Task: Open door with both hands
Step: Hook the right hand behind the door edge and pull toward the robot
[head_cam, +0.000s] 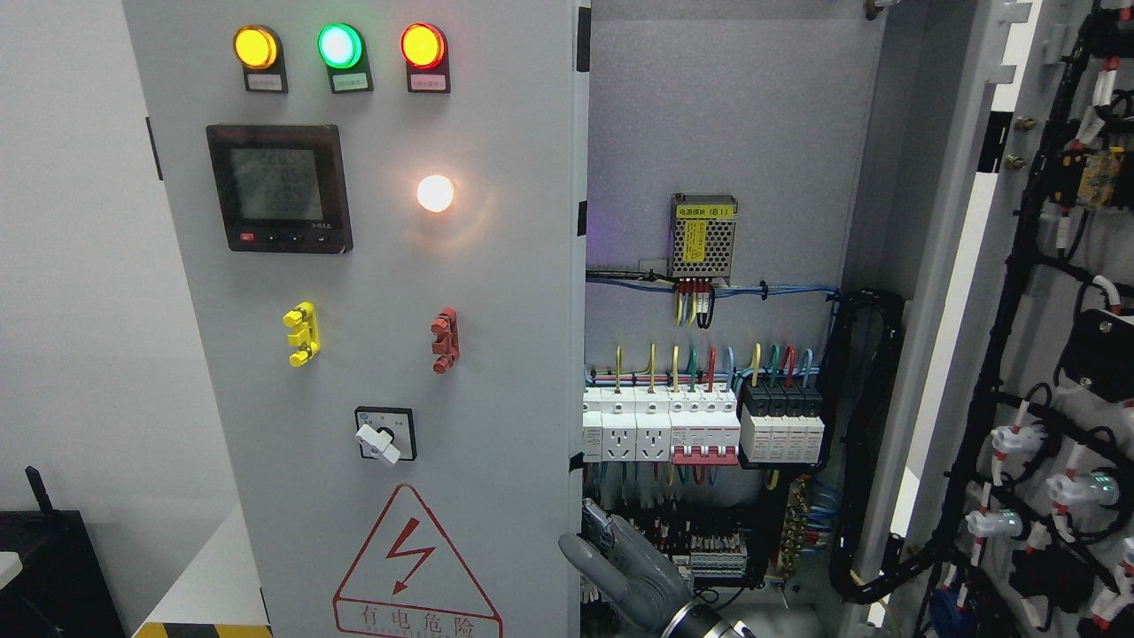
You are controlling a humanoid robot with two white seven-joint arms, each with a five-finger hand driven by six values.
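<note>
1. One hand point(620, 567) shows, low and just right of centre. Its arm enters at the bottom edge right of the middle, so I take it as the right; the left is out of view.
2. Fingers relaxed and gripping nothing — the tips sit at the left door's point(381, 354) free edge.
3. That door is slightly ajar, directly left of the hand, its edge running vertically. I judge a leftward pull there comes next.
4. The right door point(1045, 372) already stands swung wide, wiring exposed.
5. Between them — breakers point(700, 425) and cables. White wall at left.
</note>
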